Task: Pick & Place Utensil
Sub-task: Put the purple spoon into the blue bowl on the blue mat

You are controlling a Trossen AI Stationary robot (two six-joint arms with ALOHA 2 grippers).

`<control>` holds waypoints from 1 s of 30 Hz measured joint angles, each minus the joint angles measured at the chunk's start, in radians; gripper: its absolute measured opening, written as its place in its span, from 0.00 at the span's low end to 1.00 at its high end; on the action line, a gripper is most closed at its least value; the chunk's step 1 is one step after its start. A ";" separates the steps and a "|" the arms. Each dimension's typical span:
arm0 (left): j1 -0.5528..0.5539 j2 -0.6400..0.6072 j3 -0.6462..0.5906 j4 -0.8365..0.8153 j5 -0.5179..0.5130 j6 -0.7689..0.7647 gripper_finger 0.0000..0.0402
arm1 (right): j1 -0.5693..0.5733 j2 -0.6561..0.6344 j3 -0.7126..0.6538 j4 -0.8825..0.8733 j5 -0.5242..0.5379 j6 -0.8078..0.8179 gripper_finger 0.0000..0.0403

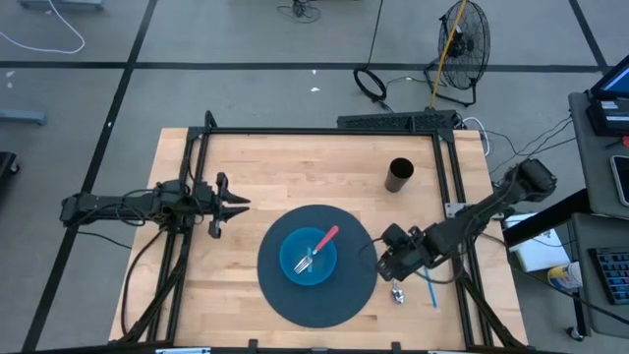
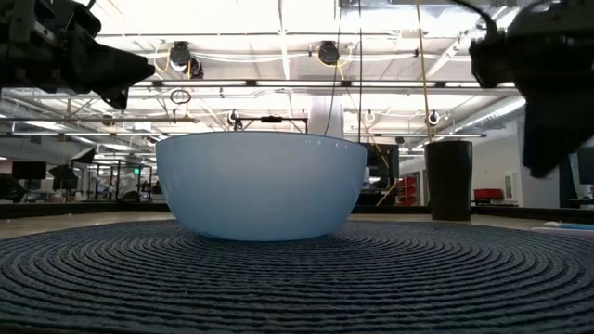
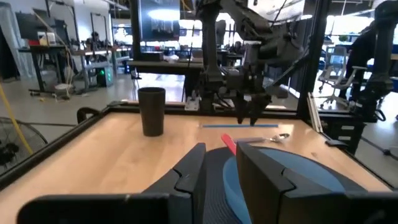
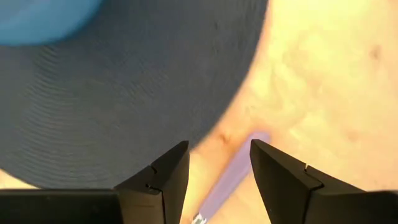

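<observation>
While the red-handled fork (image 1: 316,252) already rests in the blue bowl (image 1: 295,267), the purple-handled spoon (image 1: 418,287) lies near the tabletop's right edge. Right gripper (image 1: 393,267), fingers spread, hovers above it; best straddle the handle squarely before closing. Left gripper (image 1: 236,205) waits, partly open, near the left edge.

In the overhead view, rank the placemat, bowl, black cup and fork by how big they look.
Largest to smallest:
1. placemat
2. bowl
3. fork, by length
4. black cup
The fork and cup look close, so their order is unsure.

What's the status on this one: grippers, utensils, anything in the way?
Right gripper open, hovering over purple-handled spoon beside mat. Left gripper slightly open, waiting apart. Red-handled fork already in bowl. Nothing blocking.
</observation>
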 joint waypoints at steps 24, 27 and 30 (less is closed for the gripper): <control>0.000 0.000 0.000 -0.008 0.000 0.013 0.23 | -0.045 0.154 0.000 -0.030 -0.203 0.144 0.41; 0.000 0.000 0.000 -0.008 0.000 0.014 0.23 | -0.047 0.154 0.000 -0.042 -0.201 0.145 0.41; 0.000 0.000 0.000 -0.007 0.000 0.014 0.23 | -0.052 0.154 -0.015 -0.026 -0.180 0.145 0.41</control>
